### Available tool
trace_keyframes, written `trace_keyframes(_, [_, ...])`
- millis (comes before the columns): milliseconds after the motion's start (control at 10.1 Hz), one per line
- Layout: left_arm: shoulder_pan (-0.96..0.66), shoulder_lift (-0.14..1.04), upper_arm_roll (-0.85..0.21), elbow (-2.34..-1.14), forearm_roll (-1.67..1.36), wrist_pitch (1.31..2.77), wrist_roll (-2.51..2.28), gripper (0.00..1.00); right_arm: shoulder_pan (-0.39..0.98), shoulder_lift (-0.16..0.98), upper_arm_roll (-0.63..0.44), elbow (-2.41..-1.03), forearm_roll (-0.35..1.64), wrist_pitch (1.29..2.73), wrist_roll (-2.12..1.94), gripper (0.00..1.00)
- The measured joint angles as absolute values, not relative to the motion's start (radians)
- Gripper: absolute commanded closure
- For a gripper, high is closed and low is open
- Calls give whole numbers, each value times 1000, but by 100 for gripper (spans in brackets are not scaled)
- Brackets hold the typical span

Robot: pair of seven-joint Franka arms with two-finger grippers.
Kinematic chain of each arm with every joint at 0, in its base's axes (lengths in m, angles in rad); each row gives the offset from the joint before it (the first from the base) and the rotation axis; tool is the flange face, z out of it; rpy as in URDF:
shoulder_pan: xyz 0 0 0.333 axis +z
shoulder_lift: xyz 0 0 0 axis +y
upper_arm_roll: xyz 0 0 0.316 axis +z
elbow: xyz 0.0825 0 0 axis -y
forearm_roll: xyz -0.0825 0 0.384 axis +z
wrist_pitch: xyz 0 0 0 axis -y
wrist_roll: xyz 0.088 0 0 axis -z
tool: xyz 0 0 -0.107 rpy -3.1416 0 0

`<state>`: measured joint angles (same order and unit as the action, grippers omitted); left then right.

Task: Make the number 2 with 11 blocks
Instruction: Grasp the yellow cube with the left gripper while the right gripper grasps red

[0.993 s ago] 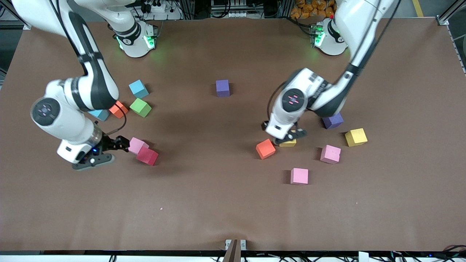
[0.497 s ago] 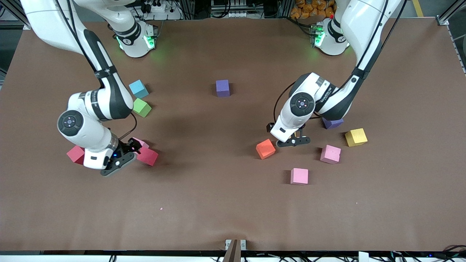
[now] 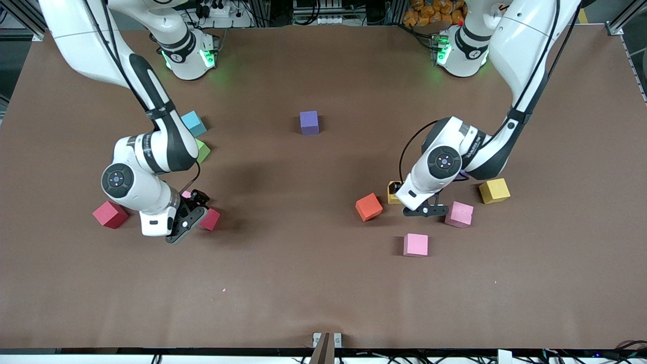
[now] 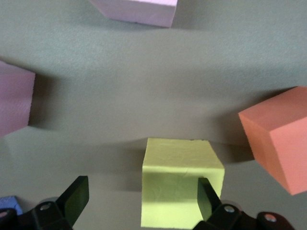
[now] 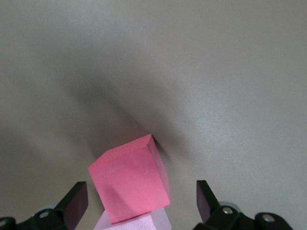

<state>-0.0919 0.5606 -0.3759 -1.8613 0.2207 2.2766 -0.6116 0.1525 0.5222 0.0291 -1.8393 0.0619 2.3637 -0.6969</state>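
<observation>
a wide brown table (image 3: 313,283) is seen, with the two arm bases at its edge farthest from the front camera and foam cubes scattered in two groups. the right gripper (image 3: 189,218) is held low over a red block (image 3: 211,219) and a pink block (image 3: 186,194) that are touching each other; its fingers (image 5: 76,201) are spread wide and nothing is gripped, and in the right wrist view the red block (image 5: 130,184) is seen between them with the pink block (image 5: 139,224) just under it. a second red block (image 3: 109,214) lies apart from this gripper, toward the right arm's end of the table. partly covered by the right arm, a green block (image 3: 202,150) and a light-blue cube (image 3: 192,123) are found. the left gripper (image 3: 423,209) is held low beside a yellow block (image 3: 392,192), also opened wide and empty; in the left wrist view the yellow block (image 4: 180,184) is seen between the fingers (image 4: 205,195), with an orange block (image 4: 278,136) just beside it. near this gripper an orange block (image 3: 368,207), two pink blocks (image 3: 459,214) (image 3: 415,244) and a second yellow block (image 3: 494,190) are placed. a purple block (image 3: 309,122) stands alone, well apart from both grippers, in the middle of the table.
</observation>
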Motion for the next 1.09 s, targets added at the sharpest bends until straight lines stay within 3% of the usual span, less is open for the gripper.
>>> trace_keyframes(695, [-132, 605, -388, -1844, 221, 2325, -691, 0, 184, 579, 31, -1840, 62, 2396, -750, 0])
trace_keyframes(795, [-140, 622, -388, -1842, 221, 2334, -694, 0, 185, 593, 31, -1841, 62, 2422, -754, 7])
trace_keyframes(894, [-142, 635, -387, -1837, 221, 2337, -696, 17, 185, 604, 30, -1840, 62, 2442, -757, 15])
trace_keyframes(993, [-141, 643, -385, -1833, 221, 2337, -698, 55, 184, 611, 28, -1840, 62, 2450, -757, 30])
trace_keyframes(1093, [-138, 648, -384, -1826, 221, 2337, -698, 69, 183, 611, 27, -1840, 62, 2450, -758, 55])
